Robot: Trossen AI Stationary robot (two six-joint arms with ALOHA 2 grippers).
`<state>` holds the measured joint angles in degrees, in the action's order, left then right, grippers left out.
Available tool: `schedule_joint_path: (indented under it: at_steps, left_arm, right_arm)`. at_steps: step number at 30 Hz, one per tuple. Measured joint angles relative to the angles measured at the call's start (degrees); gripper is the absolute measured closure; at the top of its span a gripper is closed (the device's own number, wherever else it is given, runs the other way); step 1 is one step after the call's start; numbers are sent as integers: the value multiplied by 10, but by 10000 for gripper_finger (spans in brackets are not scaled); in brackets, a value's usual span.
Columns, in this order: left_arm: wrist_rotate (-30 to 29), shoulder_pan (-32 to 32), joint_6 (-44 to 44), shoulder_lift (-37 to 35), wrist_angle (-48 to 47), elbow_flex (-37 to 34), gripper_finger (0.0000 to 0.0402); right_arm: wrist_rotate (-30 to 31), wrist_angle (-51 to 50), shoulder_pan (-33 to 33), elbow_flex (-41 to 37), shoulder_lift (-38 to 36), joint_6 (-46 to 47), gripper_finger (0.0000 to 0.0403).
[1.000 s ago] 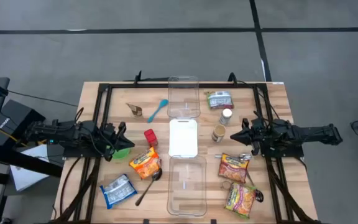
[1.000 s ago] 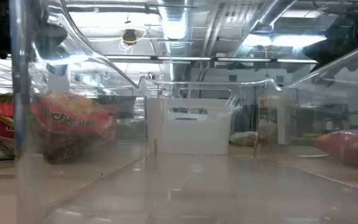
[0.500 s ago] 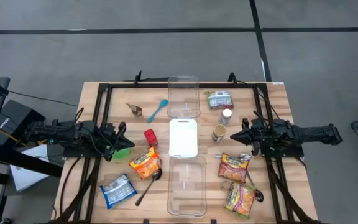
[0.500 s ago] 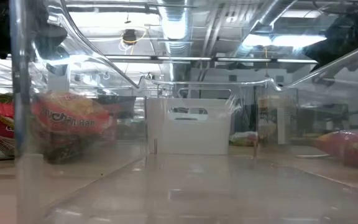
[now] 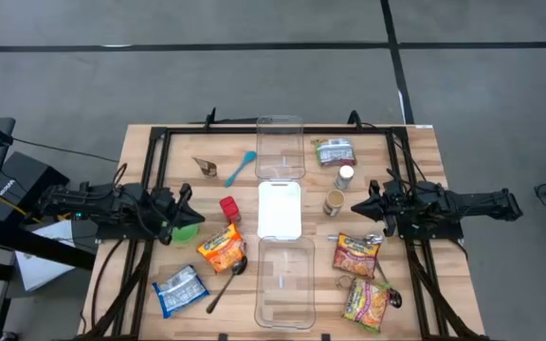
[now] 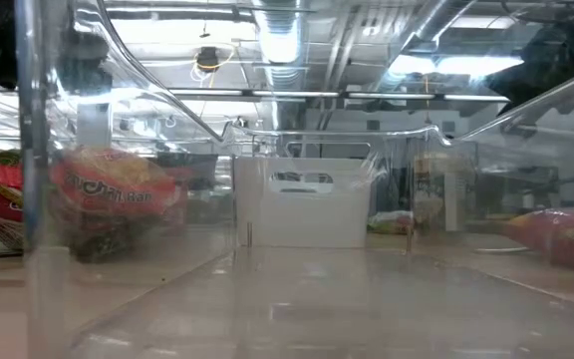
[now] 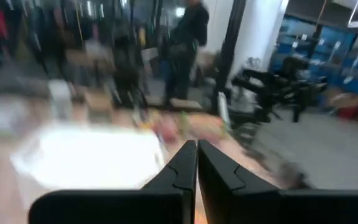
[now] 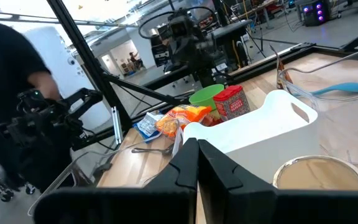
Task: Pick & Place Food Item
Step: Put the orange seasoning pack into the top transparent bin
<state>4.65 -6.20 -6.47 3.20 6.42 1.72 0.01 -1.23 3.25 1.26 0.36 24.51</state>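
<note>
Food items lie around three containers along the table's middle. An orange noodle packet (image 5: 221, 249), a red tin (image 5: 229, 208) and a blue-white packet (image 5: 180, 289) are on the left. A green packet (image 5: 335, 152), two jars (image 5: 346, 175) (image 5: 334, 202) and two noodle packets (image 5: 356, 254) (image 5: 368, 301) are on the right. My left gripper (image 5: 189, 195) (image 7: 196, 152) is shut and level at the left side, above a green cup (image 5: 186, 231). My right gripper (image 5: 354, 206) (image 8: 197, 149) is shut and level at the right side, pointing at the white bin (image 5: 279, 210).
A clear container (image 5: 280, 147) lies beyond the white bin and another (image 5: 284, 281) lies nearer. A blue spoon (image 5: 240, 168) and a metal spoon (image 5: 226, 284) lie on the left half. A black frame (image 5: 159, 142) rims the wooden table. A person (image 7: 188, 37) stands beyond the table.
My left gripper has rolled a little about its own pointing line while staying in place and shut. Nothing on the table has moved.
</note>
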Motion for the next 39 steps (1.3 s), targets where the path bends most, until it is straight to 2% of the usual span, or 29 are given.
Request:
schedule_joint_path:
  at_steps: [2,4,7,9,10,12,14,16,18,20,23,26,29,31,33,39]
  left_arm:
    - [-9,0,56,-1,54,0,394]
    - [-13,-1,58,0,117,0,394]
    - [-28,-1,29,1,228,0,394]
    - [-77,-1,2,9,319,0,394]
    - [-132,-1,-44,19,359,2,394]
    - [-277,-1,-198,37,401,1,394]
    - [-408,0,-370,58,387,1,394]
    - [-506,0,-526,90,338,1,394]
    - [-571,-1,-658,132,286,0,394]
    - [-617,0,-753,185,258,0,394]
    - [-637,0,-836,273,295,3,394]
    - [-620,0,-841,350,381,26,394]
    - [-543,8,-788,408,439,52,394]
    - [-481,15,-724,433,454,70,394]
    - [-447,19,-655,453,463,91,394]
    - [-452,19,-404,468,545,163,394]
  right_arm:
    - [0,0,0,0,0,0,403]
    - [0,0,0,0,0,0,403]
    - [0,0,0,0,0,0,403]
    - [0,0,0,0,0,0,403]
    - [0,0,0,0,0,0,403]
    - [0,0,0,0,0,0,403]
    - [0,0,0,0,0,0,403]
    - [0,0,0,0,0,0,403]
    - [0,0,0,0,0,0,403]
    - [0,0,0,0,0,0,403]
    - [0,0,0,0,0,0,403]
    - [0,0,0,0,0,0,403]
    - [0,0,0,0,0,0,403]
    - [0,0,0,0,0,0,403]
    - [0,0,0,0,0,0,403]
    - [0,0,0,0,0,0,403]
